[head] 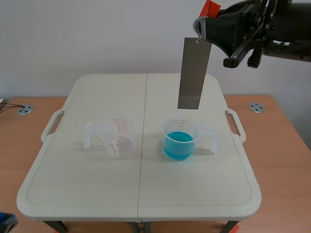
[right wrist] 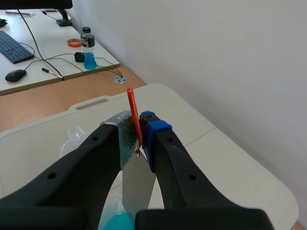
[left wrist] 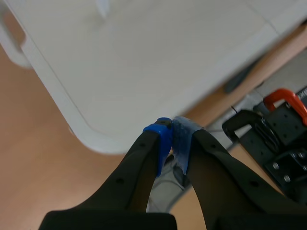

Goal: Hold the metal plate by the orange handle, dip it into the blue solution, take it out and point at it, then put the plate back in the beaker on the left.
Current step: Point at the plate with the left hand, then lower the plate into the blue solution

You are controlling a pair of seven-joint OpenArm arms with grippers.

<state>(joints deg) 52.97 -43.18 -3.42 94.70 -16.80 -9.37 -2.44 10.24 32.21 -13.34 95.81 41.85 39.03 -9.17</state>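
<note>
A grey metal plate (head: 194, 74) hangs upright in the air above the beaker of blue solution (head: 181, 138), its lower edge just over the rim. My right gripper (head: 203, 25) is raised at the upper right and shut on the plate's orange handle (head: 210, 7). In the right wrist view the orange handle (right wrist: 134, 115) sticks up between the fingers of the right gripper (right wrist: 136, 132), and the metal plate (right wrist: 138, 182) drops toward the blue solution (right wrist: 119, 223). An empty clear beaker (head: 117, 134) stands to the left. My left gripper (left wrist: 171, 134) is shut on nothing, low beyond the table's near corner.
Both beakers stand on a white folding table (head: 87, 189) with side handles, set on a wooden desk (head: 284, 145). A black and orange clamp (left wrist: 278, 120) lies below the left gripper. A far desk holds a keyboard (right wrist: 13, 45), a mouse and a small bottle (right wrist: 88, 48).
</note>
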